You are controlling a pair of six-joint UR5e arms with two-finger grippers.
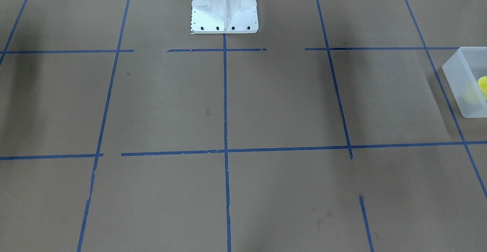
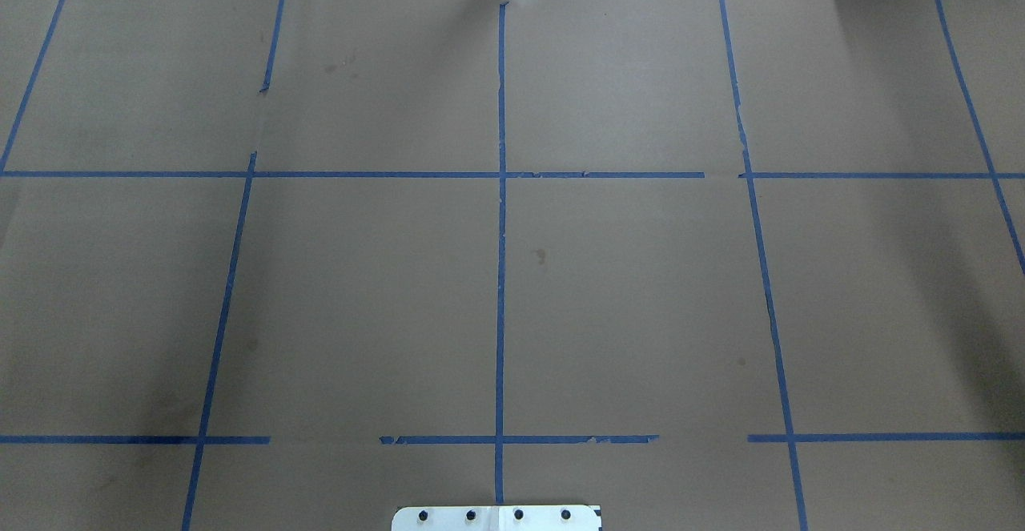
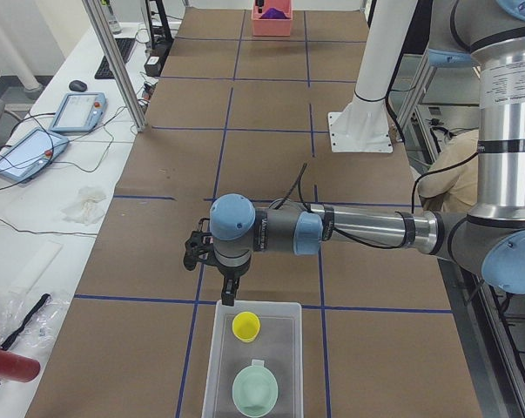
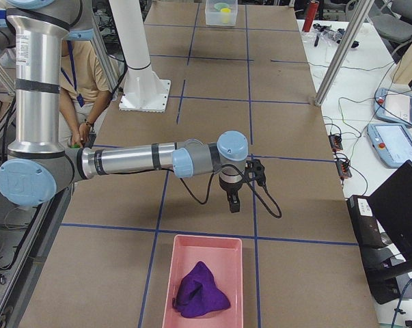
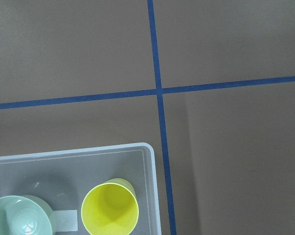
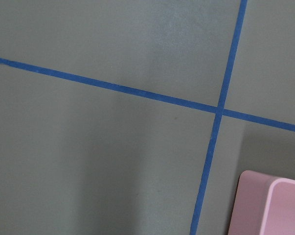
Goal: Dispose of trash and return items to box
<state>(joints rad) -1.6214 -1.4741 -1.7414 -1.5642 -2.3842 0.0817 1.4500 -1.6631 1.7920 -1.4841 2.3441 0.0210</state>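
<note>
The frosted box (image 3: 284,353) stands at the table's end near my left arm. The yellow cup (image 3: 245,326) and the mint-green bowl (image 3: 254,391) stand upright inside it. The left wrist view looks down on the box's corner (image 5: 149,161), the cup (image 5: 109,208) and the bowl (image 5: 20,223). The front view shows the box (image 1: 466,77) and the cup (image 1: 483,86) at its right edge. My left gripper (image 3: 227,293) hangs just beyond the box's far edge, and I cannot tell its state. My right gripper (image 4: 234,200) hangs just short of a pink bin, state also unclear.
The pink bin (image 4: 223,249) at the table's other end holds a crumpled purple cloth (image 4: 200,290); its corner shows in the right wrist view (image 6: 269,205). The white robot base (image 1: 224,12) stands at mid-table. An operator (image 4: 83,82) sits behind the robot.
</note>
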